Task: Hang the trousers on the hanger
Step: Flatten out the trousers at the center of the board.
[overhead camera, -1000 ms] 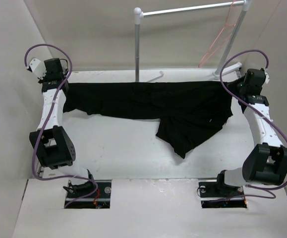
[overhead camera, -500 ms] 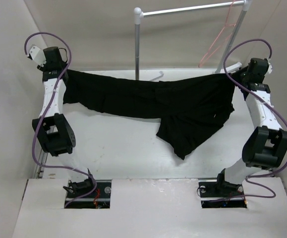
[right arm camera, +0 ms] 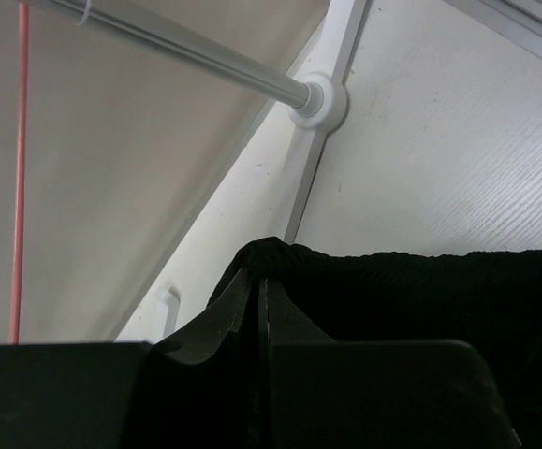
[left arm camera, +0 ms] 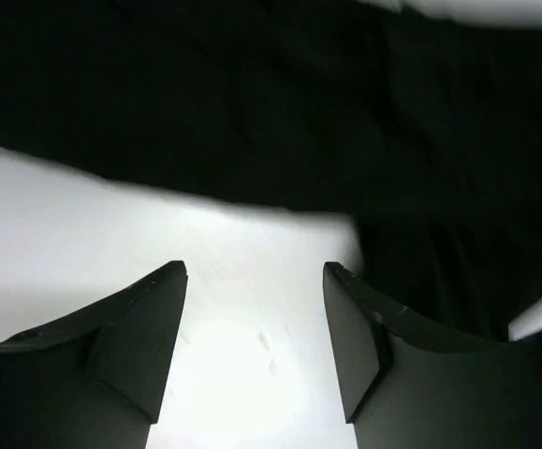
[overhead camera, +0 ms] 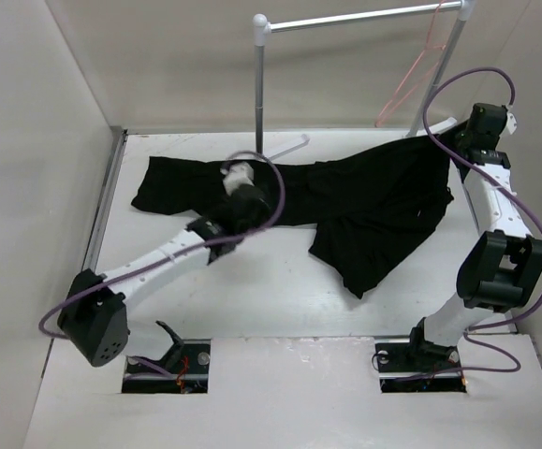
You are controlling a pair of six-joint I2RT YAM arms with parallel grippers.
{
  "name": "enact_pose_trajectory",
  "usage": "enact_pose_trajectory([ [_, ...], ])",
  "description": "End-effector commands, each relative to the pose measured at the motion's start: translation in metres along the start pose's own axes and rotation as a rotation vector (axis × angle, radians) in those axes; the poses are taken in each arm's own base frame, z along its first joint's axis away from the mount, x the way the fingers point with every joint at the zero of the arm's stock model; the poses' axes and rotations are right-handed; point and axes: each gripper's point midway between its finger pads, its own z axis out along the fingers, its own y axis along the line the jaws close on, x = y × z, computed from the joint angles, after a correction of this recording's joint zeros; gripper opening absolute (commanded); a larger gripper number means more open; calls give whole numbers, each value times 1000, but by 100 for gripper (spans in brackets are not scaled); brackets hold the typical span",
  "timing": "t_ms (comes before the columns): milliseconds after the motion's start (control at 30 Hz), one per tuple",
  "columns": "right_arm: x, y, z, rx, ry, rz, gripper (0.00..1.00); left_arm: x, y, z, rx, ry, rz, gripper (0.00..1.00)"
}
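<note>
The black trousers [overhead camera: 364, 192] lie across the far half of the table, their left end [overhead camera: 163, 187] flat on it. My right gripper [overhead camera: 450, 142] is shut on their right end and holds that end lifted; in the right wrist view the fabric [right arm camera: 420, 281] bunches over the closed fingertips [right arm camera: 260, 277]. My left gripper [overhead camera: 250, 201] hovers above the middle of the trousers' near edge. It is open and empty [left arm camera: 252, 276], with bare table between the fingers and black cloth [left arm camera: 252, 103] just ahead. The pink hanger [overhead camera: 413, 79] hangs from the rack's rod; it shows as a thin line [right arm camera: 18, 187].
The white and grey rack has a left post [overhead camera: 260, 84], a top rod [overhead camera: 359, 16] and a right post whose foot [right arm camera: 319, 98] stands right by my right gripper. White walls close in the table [overhead camera: 252, 290] on the left, the back and the right.
My left gripper opened, let go of the trousers' left end and swung right to the middle. That end dropped flat onto the table. The right gripper stayed shut, slightly higher.
</note>
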Motion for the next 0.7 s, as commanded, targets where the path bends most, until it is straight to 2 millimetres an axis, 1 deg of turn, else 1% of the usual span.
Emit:
enact_pose_trajectory([
  [0,-26,15,-8,-22,-85,-6,8,61,-31,-8,64,88,16,62],
  [33,-25,12,-6,-7,-86,-6,9,79,-41,-9,84,118,19,66],
  [67,-22,5,-4,21,-77,-9,17,95,-49,-7,98,140,32,69],
  [100,-20,1,-3,38,-71,-9,28,106,-57,-5,117,155,49,71],
  [167,-19,-7,-7,66,-66,-17,58,124,-70,3,142,171,68,74],
  [200,-18,-6,-13,61,-67,-27,67,134,-82,9,173,179,78,74],
  [233,-19,-5,-23,51,-72,-32,73,142,-91,14,199,200,84,74],
  [300,-22,-6,-41,40,-93,-36,79,154,-103,22,233,239,89,73],
  [367,-23,-7,-62,24,-111,-38,82,164,-108,31,236,266,103,72],
  [433,-18,-16,-85,19,-120,-38,80,171,-112,38,237,277,120,70],
  [500,-2,-24,-104,6,-112,-39,77,176,-116,46,243,279,136,68],
  [533,7,-30,-109,13,-102,-45,74,179,-119,51,250,282,146,68],
  [567,21,-38,-116,20,-85,-46,70,182,-122,55,256,284,148,67],
  [600,35,-47,-121,30,-67,-52,68,182,-125,59,259,283,145,64],
  [633,45,-60,-124,54,-56,-61,64,183,-128,62,265,283,144,57],
  [667,55,-76,-126,94,-47,-61,56,182,-129,66,265,280,142,44],
])
